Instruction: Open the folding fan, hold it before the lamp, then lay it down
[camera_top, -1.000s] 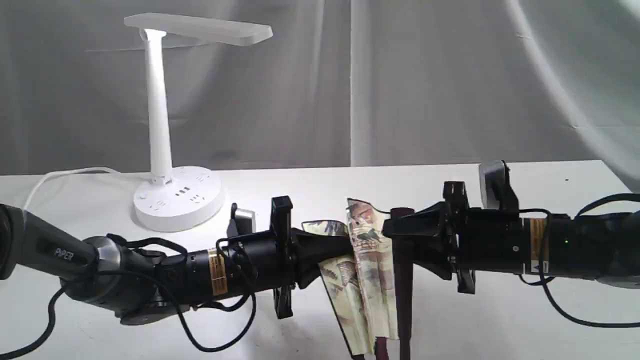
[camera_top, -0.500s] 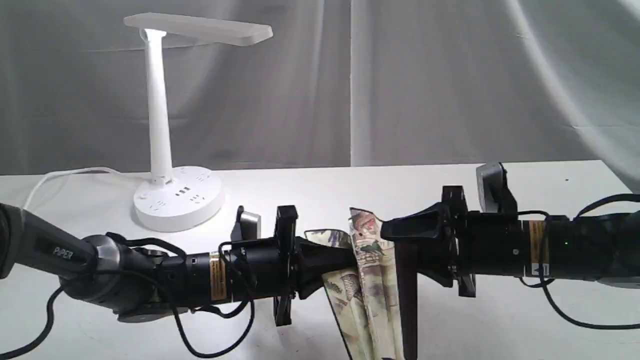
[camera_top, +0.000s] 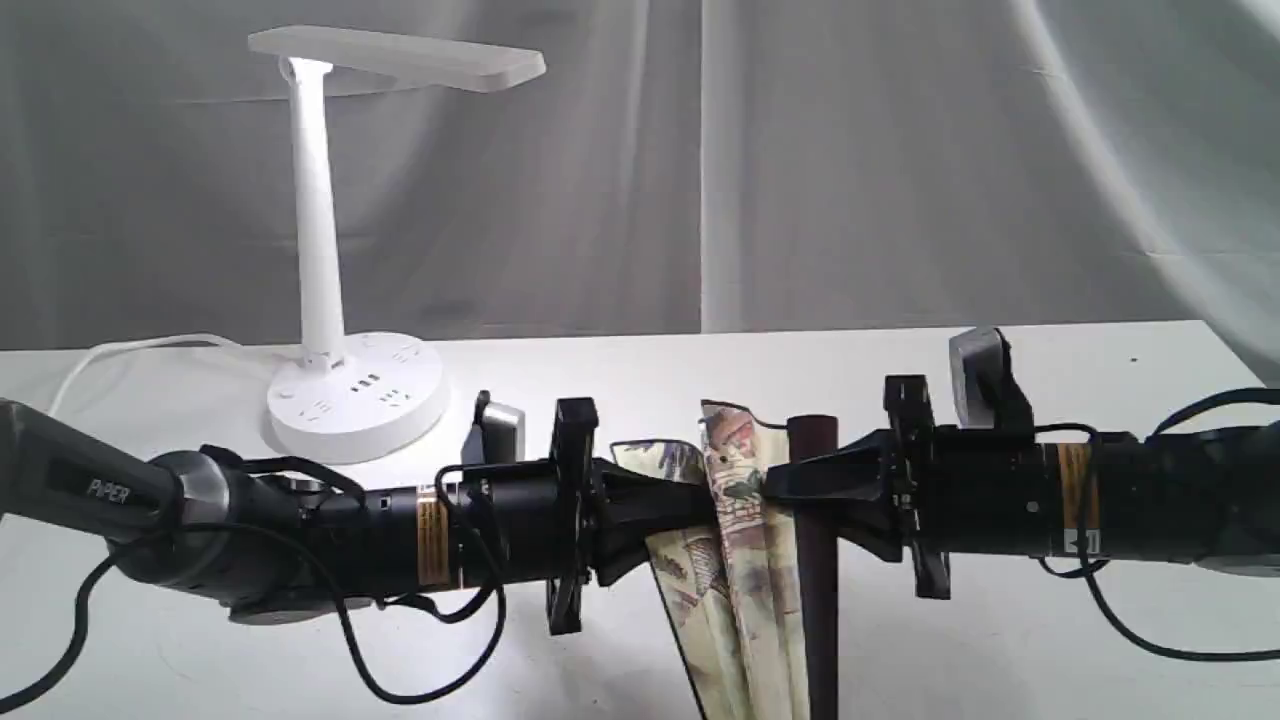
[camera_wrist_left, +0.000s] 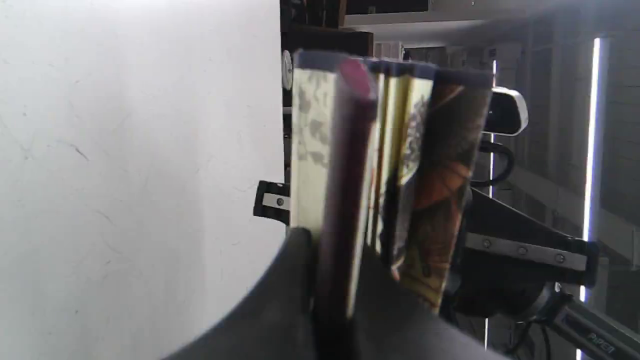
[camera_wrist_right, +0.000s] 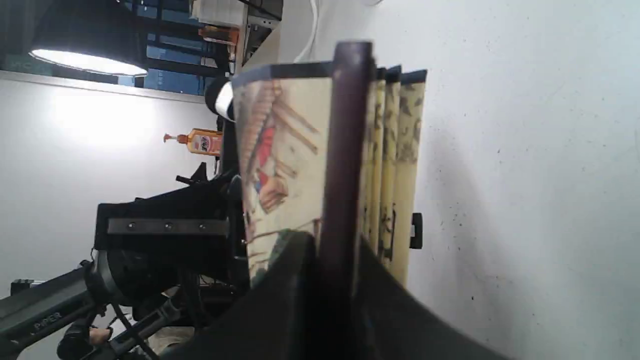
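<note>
The folding fan (camera_top: 738, 540) stands on end between my two arms, only a few painted cream pleats spread, its lower part cut off by the frame edge. My left gripper (camera_top: 690, 508) is shut on its left maroon guard (camera_wrist_left: 345, 200). My right gripper (camera_top: 790, 485) is shut on the right maroon guard (camera_top: 815, 560), which also shows in the right wrist view (camera_wrist_right: 345, 150). The lamp (camera_top: 320, 220) stands at the back left, white, with its flat head (camera_top: 400, 55) above and its round base (camera_top: 355, 395) on the table, well behind and left of the fan.
The lamp's white cord (camera_top: 130, 350) runs off to the left over the white table (camera_top: 1050, 650). A grey cloth backdrop (camera_top: 850, 170) hangs behind. Black cables loop under both arms.
Both grippers stayed at about the same height with the fan. The right guard now stands more upright, its top showing above the right gripper. The fan's spread is about the same.
</note>
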